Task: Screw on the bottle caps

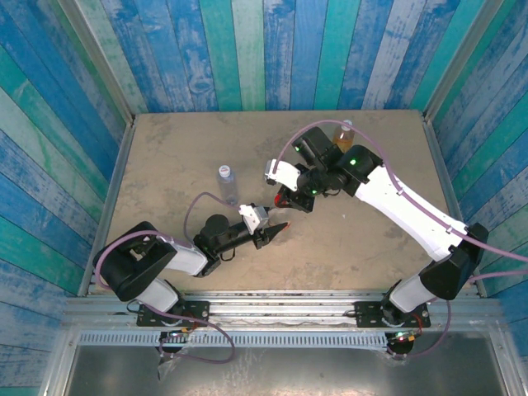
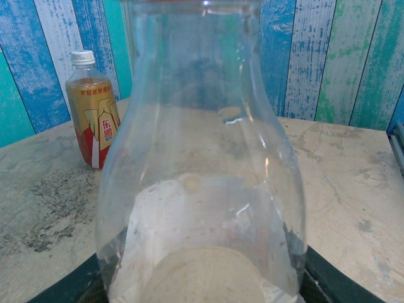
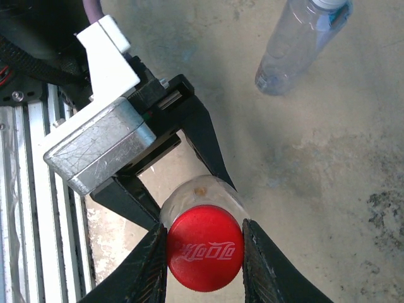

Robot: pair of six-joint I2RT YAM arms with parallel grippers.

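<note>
Left gripper [image 1: 279, 230] comes in low from the near-left corner, arm lying close over the tabletop [image 1: 165, 157]. Bluish bottle [image 1: 227, 186] stands free just beyond that arm's wrist, pale cap [image 1: 224, 172] on it. The gripper's jaws are closed on the lower body of the clear bottle [image 2: 202, 158] and hold it upright near the middle of the tabletop. A white label [image 2: 189, 240] shows through the plastic in the left wrist view.

Red cap [image 3: 204, 255] sits on the clear bottle's neck; can't tell how far it's threaded. Right gripper [image 3: 202, 228] reaches down onto it from the right, fingers [image 3: 154, 268] pressed against both sides of the red cap, so clamped on it. In the right wrist view the left gripper's black fingers flank the bottle well below the cap.

Amber bottle [image 2: 93, 117] with an orange label stands at the far edge by the plank wall [image 2: 328, 57], white cap [image 2: 83, 57] on. From above it's partly behind the right arm [image 1: 396, 198], well apart from the other two bottles.
</note>
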